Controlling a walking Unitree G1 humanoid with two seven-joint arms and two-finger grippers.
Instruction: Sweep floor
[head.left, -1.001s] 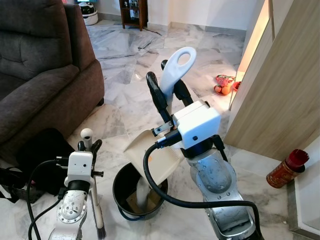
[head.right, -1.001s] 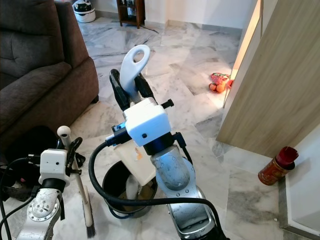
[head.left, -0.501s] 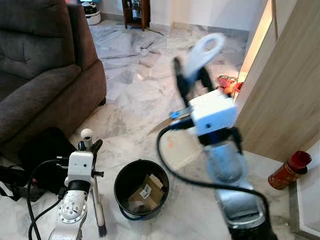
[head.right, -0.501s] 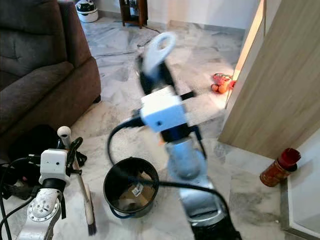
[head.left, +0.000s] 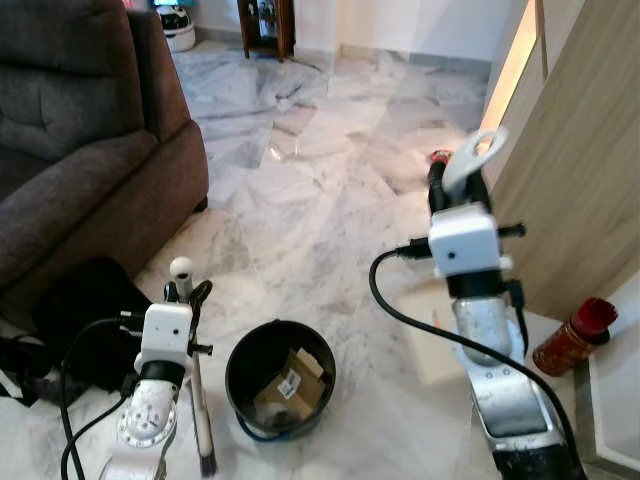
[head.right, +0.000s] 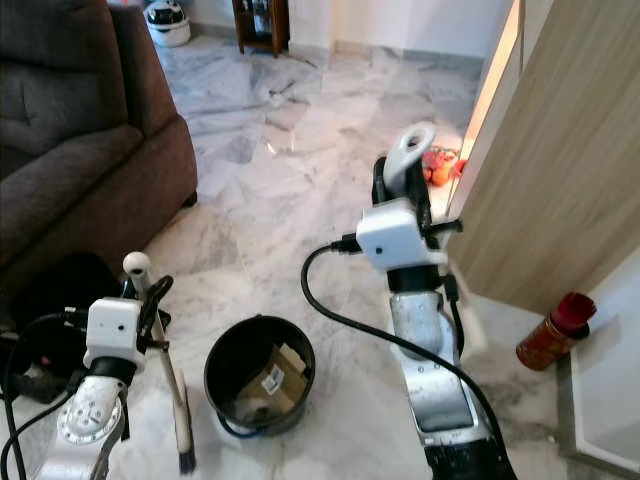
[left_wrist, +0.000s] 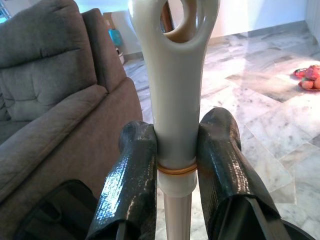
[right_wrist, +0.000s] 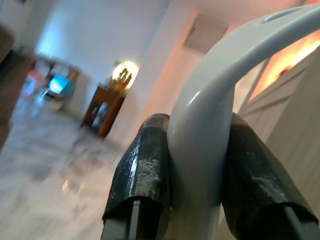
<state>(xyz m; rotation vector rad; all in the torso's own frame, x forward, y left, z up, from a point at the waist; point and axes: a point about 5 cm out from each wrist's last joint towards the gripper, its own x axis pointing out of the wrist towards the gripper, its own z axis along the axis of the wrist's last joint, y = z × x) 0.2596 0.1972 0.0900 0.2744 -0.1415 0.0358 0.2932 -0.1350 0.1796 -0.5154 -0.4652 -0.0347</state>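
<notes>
Nearest, at the left, the left end effector (head.left: 186, 296) is clamped on the cream plastic handle of a long-handled broom (head.left: 198, 400), which hangs upright with its dark bristles touching the pale marble floor (head.left: 300, 190) just left of the round black bucket (head.left: 281, 391), where a piece of brown cardboard with a white label lies inside. To the right, the right end effector (head.right: 398, 185) is clamped on the looped grey handle of a cream plastic dustpan (head.right: 410, 152), held upright near the wooden cabinet panel (head.left: 580, 170); the pan's flat body (head.left: 437, 345) hangs low behind that arm, well right of the bucket. The step in hand looks like bringing pan and broom to the floor for another pass: I would lower the pan until its lip lies flat on the marble, then draw the bristles toward it in short strokes, keeping both clear of the bucket rim and the red canister (head.left: 572, 336) by the cabinet. The head views lay out the floor, the brown fabric sofa (head.left: 80, 150) at the left and the orange fruit (head.right: 436, 166) further off; the wrist views instead confirm each grip, the fingers (left_wrist: 135, 185) pressed either side of the broom handle and the fingers (right_wrist: 147, 170) squeezing the dustpan loop.
</notes>
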